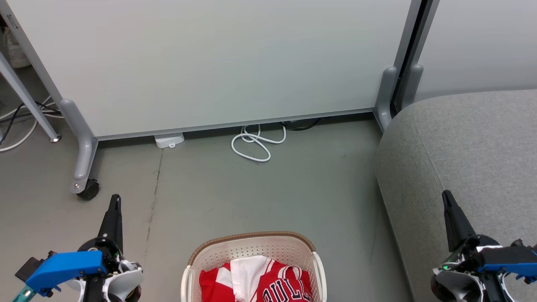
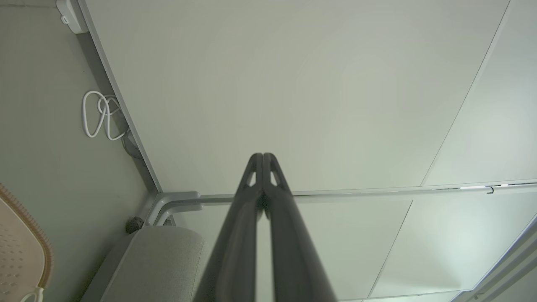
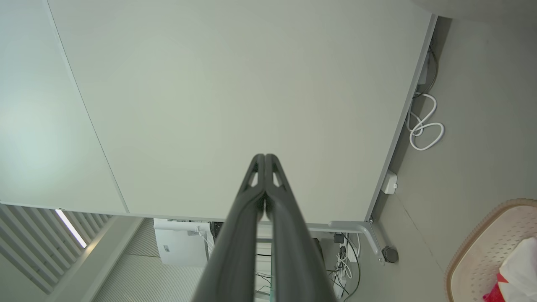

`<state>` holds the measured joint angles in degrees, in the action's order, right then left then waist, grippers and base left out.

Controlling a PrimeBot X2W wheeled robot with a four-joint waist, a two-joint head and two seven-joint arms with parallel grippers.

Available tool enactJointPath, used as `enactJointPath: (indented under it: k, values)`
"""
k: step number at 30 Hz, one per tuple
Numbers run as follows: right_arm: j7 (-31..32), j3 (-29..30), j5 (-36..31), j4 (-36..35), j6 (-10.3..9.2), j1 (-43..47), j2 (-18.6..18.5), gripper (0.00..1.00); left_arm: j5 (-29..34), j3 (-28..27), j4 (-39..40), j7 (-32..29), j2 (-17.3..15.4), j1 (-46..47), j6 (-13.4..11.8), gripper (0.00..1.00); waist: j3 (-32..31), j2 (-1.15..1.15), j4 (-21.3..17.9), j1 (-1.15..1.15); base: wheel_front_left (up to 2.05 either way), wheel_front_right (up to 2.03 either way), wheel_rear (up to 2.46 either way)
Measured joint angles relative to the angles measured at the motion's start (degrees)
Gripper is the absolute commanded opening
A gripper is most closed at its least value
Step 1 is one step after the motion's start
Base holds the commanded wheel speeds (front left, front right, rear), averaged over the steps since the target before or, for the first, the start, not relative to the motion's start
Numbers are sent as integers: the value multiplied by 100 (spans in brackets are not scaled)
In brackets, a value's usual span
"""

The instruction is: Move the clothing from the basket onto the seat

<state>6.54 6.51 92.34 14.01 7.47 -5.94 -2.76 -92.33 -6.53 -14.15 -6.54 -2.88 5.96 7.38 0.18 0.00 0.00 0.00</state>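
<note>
Spilling past the frame's bottom edge, clothing (image 1: 268, 283) fills basket (image 1: 251, 247).

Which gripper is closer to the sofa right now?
Right. The right gripper sits over the sofa; the left gripper is left of the basket, above the floor.

A pale partition panel (image 1: 209, 63) is standing on the grey floor (image 1: 251, 197). A white cable (image 1: 256, 142) is lying coiled at its foot.
</note>
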Motion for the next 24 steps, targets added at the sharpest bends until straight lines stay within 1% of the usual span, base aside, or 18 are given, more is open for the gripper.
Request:
enactJointPath:
  k: [18,19,24]
  values:
    - [0,0,0,0,0,0,0,0,0,0,0,0,0,0,0,0,0,0,0,0,0,0,0]
    - [-4,-5,0,48,-1,34,8,100,1,4,-52,7,5,-35,-1,100,0,0,0,0,0,0,0]
    - [-52,-41,-8,246,-14,249,33,100,10,19,-237,54,57,-319,-2,100,3,0,0,0,0,0,0]
